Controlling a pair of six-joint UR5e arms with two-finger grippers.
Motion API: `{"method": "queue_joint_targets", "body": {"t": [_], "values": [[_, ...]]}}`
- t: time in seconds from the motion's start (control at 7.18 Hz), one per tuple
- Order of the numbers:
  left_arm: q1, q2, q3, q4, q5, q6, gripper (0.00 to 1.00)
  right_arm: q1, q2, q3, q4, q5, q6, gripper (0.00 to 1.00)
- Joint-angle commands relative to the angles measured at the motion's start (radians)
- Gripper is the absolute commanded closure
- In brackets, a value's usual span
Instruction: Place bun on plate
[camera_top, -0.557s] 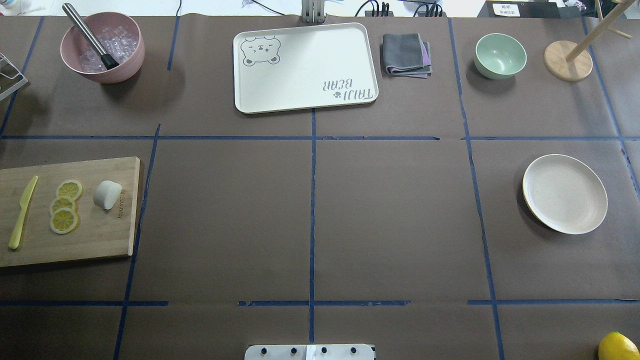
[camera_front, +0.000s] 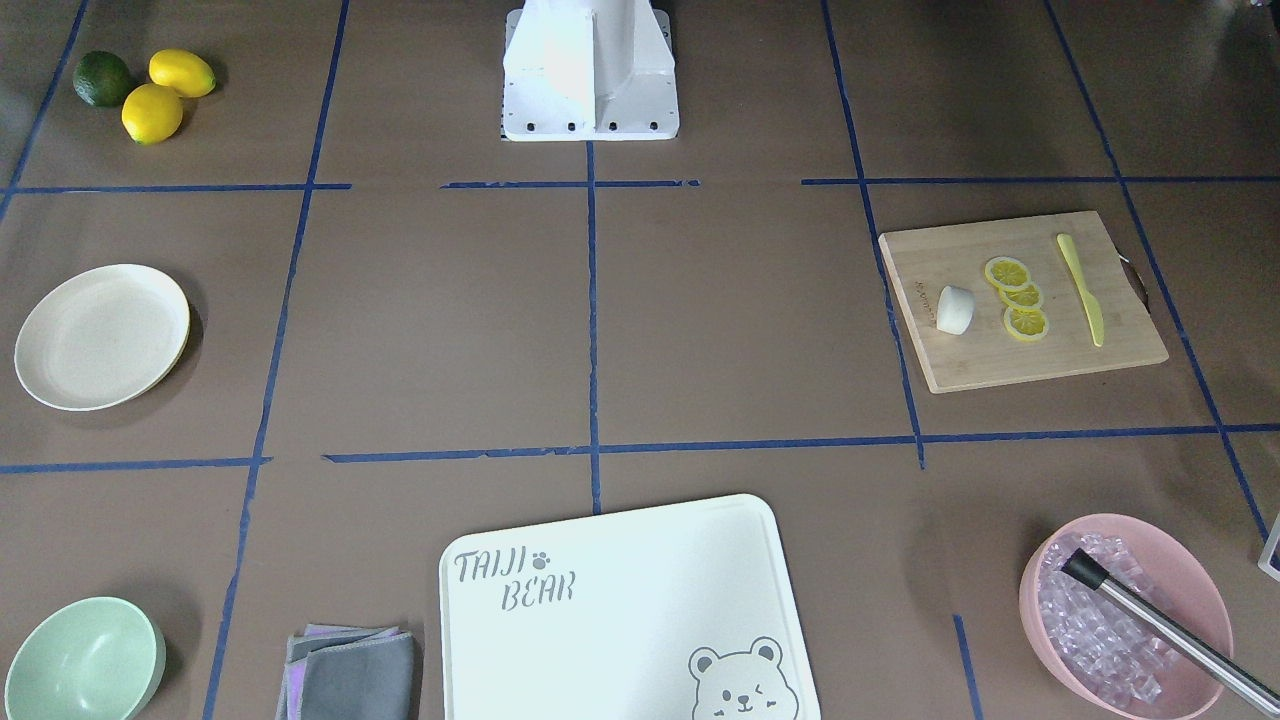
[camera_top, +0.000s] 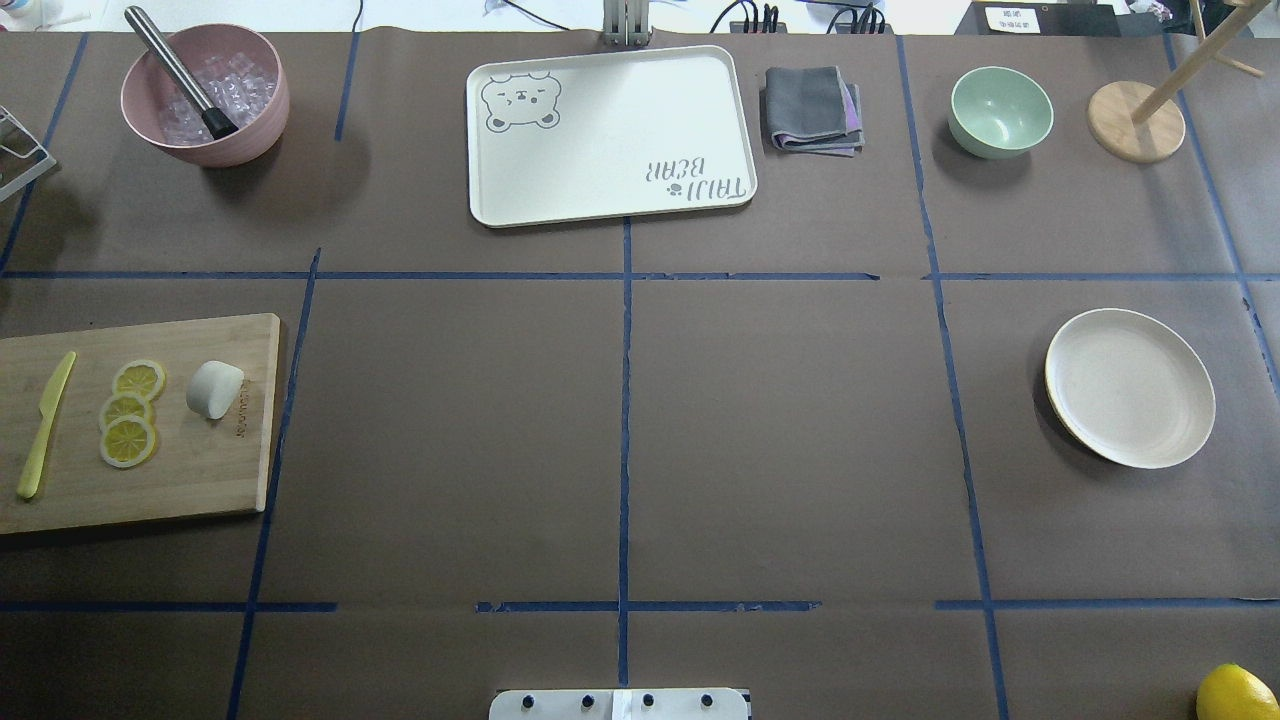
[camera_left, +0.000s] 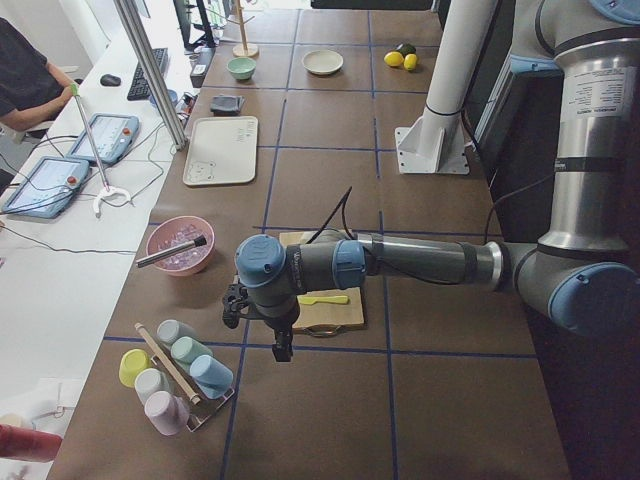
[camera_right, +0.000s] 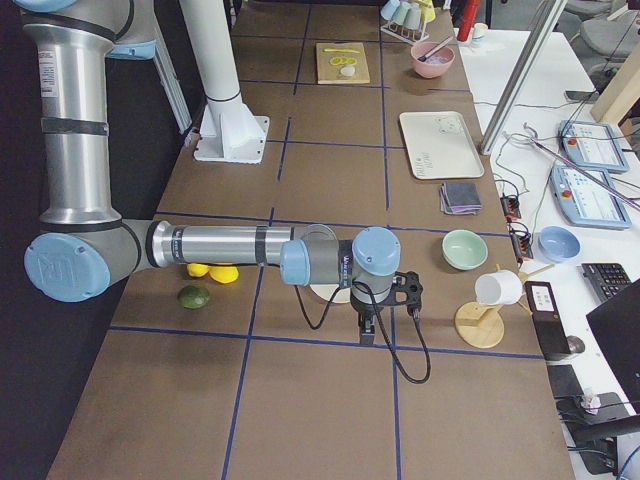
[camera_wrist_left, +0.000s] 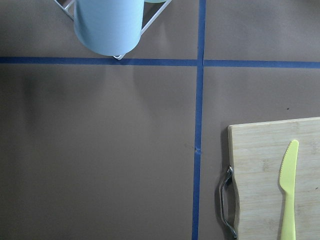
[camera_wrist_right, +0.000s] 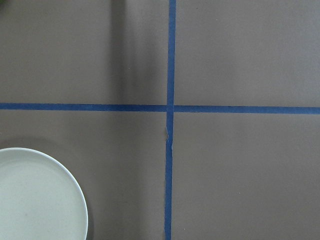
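Note:
The white bun (camera_top: 215, 389) (camera_front: 954, 309) lies on a wooden cutting board (camera_top: 190, 475) at the table's left, beside three lemon slices (camera_top: 129, 411) and a yellow knife (camera_top: 44, 425). Far across on the right sits the cream plate (camera_top: 1130, 387) (camera_front: 100, 336), with nothing on it. Its rim also shows in the right wrist view (camera_wrist_right: 35, 200). My left gripper (camera_left: 283, 348) hangs off the board's outer end, away from the bun. My right gripper (camera_right: 367, 335) hangs beyond the plate. Both appear only in the side views, so I cannot tell if they are open or shut.
A bear-printed board (camera_top: 610, 135), a folded grey cloth (camera_top: 812, 109), a mint-green bowl (camera_top: 1000, 111) and a pink bowl of ice (camera_top: 205, 95) line the far edge. A wooden stand (camera_top: 1137, 120) is far right. A rack of cups (camera_left: 175, 370) stands near my left gripper. Lemons (camera_front: 165, 90) lie by the base.

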Motion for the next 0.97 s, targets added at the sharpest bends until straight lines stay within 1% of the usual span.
{"method": "queue_joint_targets", "body": {"t": [0.0,0.56,0.7,0.84], "values": [[0.000,-0.001,0.000,-0.001,0.000,0.000,0.00,0.000,0.001,0.001,0.001,-0.003,0.001,0.00],[0.000,-0.001,0.000,-0.001,0.000,0.003,0.00,-0.005,-0.004,0.004,0.002,-0.005,0.010,0.00],[0.000,-0.001,-0.002,-0.001,0.000,0.003,0.00,-0.021,-0.008,0.020,0.030,-0.003,0.066,0.00],[0.000,-0.001,-0.002,-0.001,0.000,0.003,0.00,-0.067,-0.025,0.027,0.097,-0.003,0.179,0.00]]}}
